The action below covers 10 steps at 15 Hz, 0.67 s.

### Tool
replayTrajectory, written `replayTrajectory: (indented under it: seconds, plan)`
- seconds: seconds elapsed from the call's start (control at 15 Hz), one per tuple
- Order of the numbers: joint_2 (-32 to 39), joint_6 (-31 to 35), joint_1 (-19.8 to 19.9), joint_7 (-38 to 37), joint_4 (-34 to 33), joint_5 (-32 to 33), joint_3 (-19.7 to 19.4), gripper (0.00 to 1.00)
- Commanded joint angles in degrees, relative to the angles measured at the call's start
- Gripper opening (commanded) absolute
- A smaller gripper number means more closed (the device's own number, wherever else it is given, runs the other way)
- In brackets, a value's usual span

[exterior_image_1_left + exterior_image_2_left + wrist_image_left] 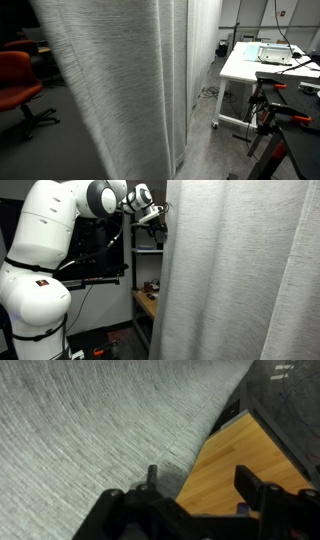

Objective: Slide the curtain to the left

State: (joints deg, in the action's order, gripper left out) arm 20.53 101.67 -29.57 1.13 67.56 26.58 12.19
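- One claw [185, 492]: two dark fingers [256, 488] spread apart at the bottom of the wrist view, nothing pinched between them.
- In an exterior view the claw [153, 217] sits high up, right at the curtain's edge. Can't tell if it touches the fabric.
- One curtain [100, 430], grey-white with fine pleats: straight ahead of the claw, filling everything to one side of it in the wrist view.
- The curtain [240, 275] hangs past the claw on the side away from the arm, cut off top and bottom. It also fills the foreground [120, 90] of an exterior view.
- One wooden board [235, 460], beyond the claw on the side clear of the fabric, partly hidden by the fingers.
- The board [145, 302] lies well below the claw. A small dark thing on it is too small to make out.
- One white arm [45, 240], behind the claw, base cut off.
- One dark rack [140, 255], below and behind the claw, half hidden.
- Far off, claw not in view: two orange chairs [15, 80], partly in view; one white table [245, 68]; one pale box [275, 52] on it, blurry.
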Motion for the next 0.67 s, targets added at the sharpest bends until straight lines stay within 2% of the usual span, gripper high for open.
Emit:
replayTrajectory:
  seconds: [0.0, 0.33, 0.6]
  plan:
    - [-1.0, 0.7, 4.4, 4.6, 0.6, -2.7, -0.9, 1.0]
    - [-3.1, -2.0, 8.3, 6.7, 3.3, -4.1, -1.2, 1.0]
    - [-7.4, -1.4, 11.3, 5.7, 9.3, -5.5, -1.8, 1.0]
